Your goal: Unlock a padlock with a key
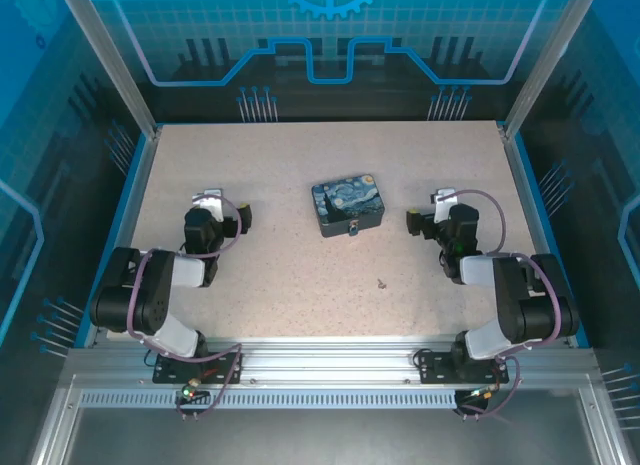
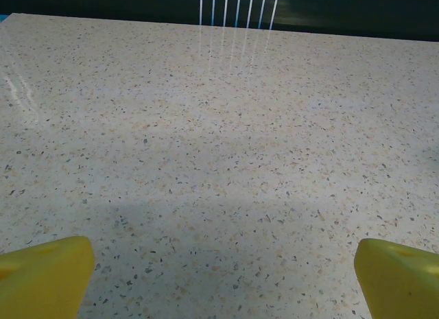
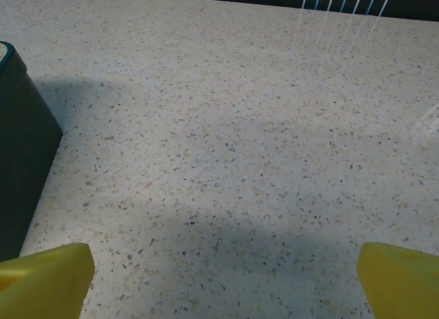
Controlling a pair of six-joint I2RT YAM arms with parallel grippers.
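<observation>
Speckled tabletop (image 1: 250,165) carries the painted tin (image 1: 347,205), the padlock (image 1: 353,228) at its near side, the key (image 1: 381,282) apart; left claw (image 2: 219,274) and right claw (image 3: 223,278) gape wide, empty.

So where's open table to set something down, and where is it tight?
Bare: the far strip of table behind the painted tin, and the near-left stretch between the left claw and the front rail. Tight: the centre, with the padlock at the tin's near edge, the key lying nearer, and the right claw alongside.
</observation>
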